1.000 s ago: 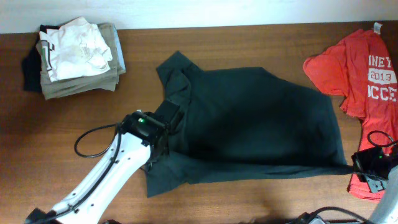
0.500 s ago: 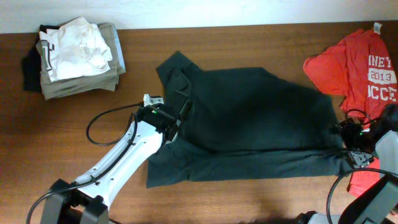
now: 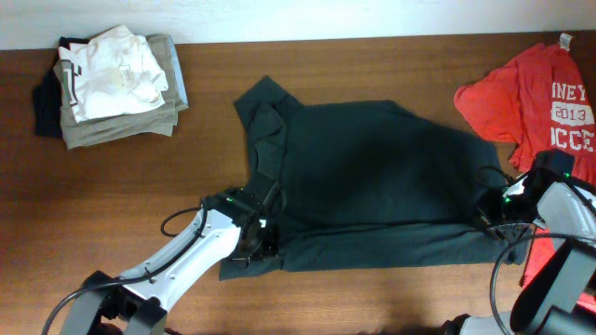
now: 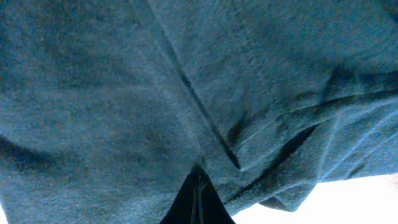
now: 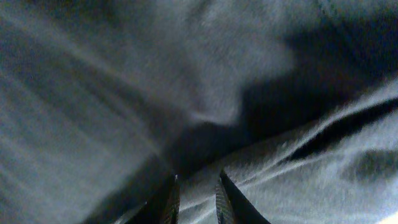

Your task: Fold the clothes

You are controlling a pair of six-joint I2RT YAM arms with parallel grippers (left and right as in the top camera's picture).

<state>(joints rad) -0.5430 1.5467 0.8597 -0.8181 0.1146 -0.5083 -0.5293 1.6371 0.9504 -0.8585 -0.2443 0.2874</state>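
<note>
The black T-shirt [image 3: 372, 167] lies spread flat across the middle of the table, with a sleeve pointing to the back left. My left gripper [image 3: 259, 240] sits on its front left part, near the hem. In the left wrist view the fingers [image 4: 198, 186] are pressed together with the shirt fabric [image 4: 124, 93] bunched at their tips. My right gripper [image 3: 489, 212] is at the shirt's right edge. In the right wrist view its fingers [image 5: 196, 190] are close together with a ridge of shirt fabric [image 5: 93, 93] between them. The neck label is not visible.
A red T-shirt with white lettering [image 3: 549, 102] lies at the right edge, just behind my right arm. A stack of folded white and khaki garments [image 3: 112, 84] sits at the back left. Bare brown table [image 3: 93, 205] lies to the left of the shirt.
My left gripper came down onto the front left of the shirt. My right gripper moved in from the right onto the shirt's right edge.
</note>
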